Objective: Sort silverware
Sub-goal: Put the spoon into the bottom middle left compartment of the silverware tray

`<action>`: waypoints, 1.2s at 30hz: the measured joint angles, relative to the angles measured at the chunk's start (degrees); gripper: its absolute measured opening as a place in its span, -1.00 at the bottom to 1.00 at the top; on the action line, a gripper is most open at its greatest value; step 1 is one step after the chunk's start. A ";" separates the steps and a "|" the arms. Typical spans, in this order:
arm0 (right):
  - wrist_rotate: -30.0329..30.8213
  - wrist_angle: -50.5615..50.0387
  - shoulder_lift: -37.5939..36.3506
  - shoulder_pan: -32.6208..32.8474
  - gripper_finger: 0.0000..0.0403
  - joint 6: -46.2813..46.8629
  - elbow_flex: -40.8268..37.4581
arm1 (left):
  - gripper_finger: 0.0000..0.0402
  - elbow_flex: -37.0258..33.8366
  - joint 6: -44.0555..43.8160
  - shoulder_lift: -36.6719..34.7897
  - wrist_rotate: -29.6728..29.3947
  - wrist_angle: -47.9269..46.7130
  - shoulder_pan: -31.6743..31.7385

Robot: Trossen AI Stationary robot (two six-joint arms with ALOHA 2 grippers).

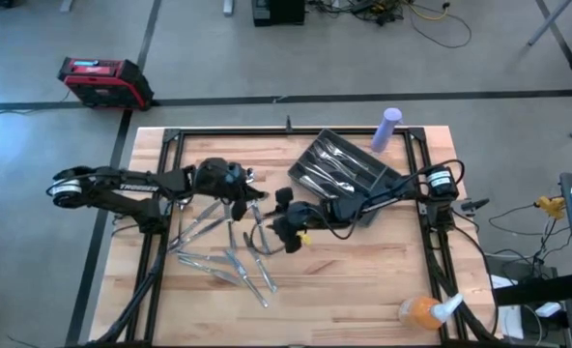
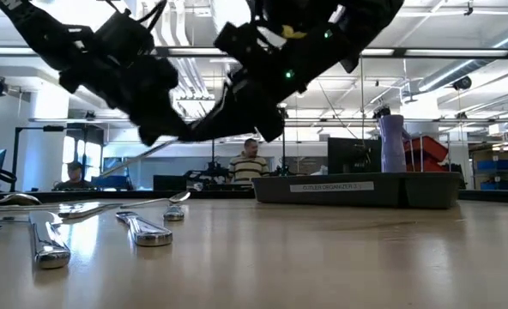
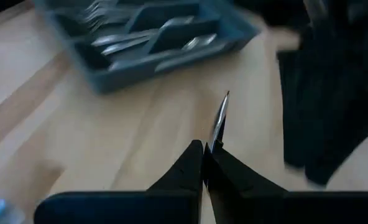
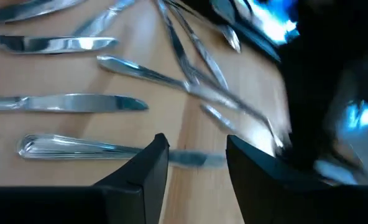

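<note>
Several pieces of silverware (image 1: 218, 253) lie flat on the wooden table left of centre, also seen in the right wrist view (image 4: 66, 102) and low down in the low view (image 2: 142, 230). My left gripper (image 3: 204, 163) hangs above the table by the pile's far side (image 1: 247, 196), shut on one slim silver piece (image 3: 220, 121). My right gripper (image 4: 193, 155) stands open over the pile's right side (image 1: 278, 230), and a piece (image 4: 78, 147) lies on the table below its fingers, untouched. The dark tray (image 1: 339, 169) sits at the far right, with sorted pieces in its compartments. My left gripper pinches the slim silver piece between its two fingers at one end (image 3: 214, 148). The piece shows edge-on and sticks out forward past the fingertips, along the fingers, lifted clear of the table. What kind of piece it is cannot be told.
A purple bottle (image 1: 387, 129) stands by the tray's far right corner. An orange spray bottle (image 1: 423, 311) lies at the near right corner. My two arms are close together mid-table. Bare wood (image 1: 363, 280) lies near right. People sit beyond the table (image 2: 250, 163).
</note>
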 joint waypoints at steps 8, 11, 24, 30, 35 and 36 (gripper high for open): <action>5.27 -0.80 0.69 1.86 -0.39 -20.31 2.06 | -1.00 0.45 -10.37 9.37 0.78 7.88 0.02; 4.79 -3.88 1.17 0.69 -0.41 -21.01 3.41 | -1.00 1.10 -13.14 12.64 1.16 11.61 0.02; 4.03 -11.43 4.15 -1.91 -0.38 -24.59 5.58 | -1.00 3.51 -20.24 24.61 11.04 25.33 -0.06; 2.55 -14.15 4.46 -2.13 -0.58 -24.11 6.05 | -1.00 3.58 -18.42 25.78 16.90 28.59 -0.04; 2.25 -14.03 4.42 -2.19 -0.91 -22.05 6.13 | -1.00 3.58 -14.78 25.66 17.82 28.27 -0.12; 2.16 -14.04 4.42 -2.19 -0.95 -21.72 6.18 | -1.00 3.65 -13.87 25.63 18.35 28.23 -0.15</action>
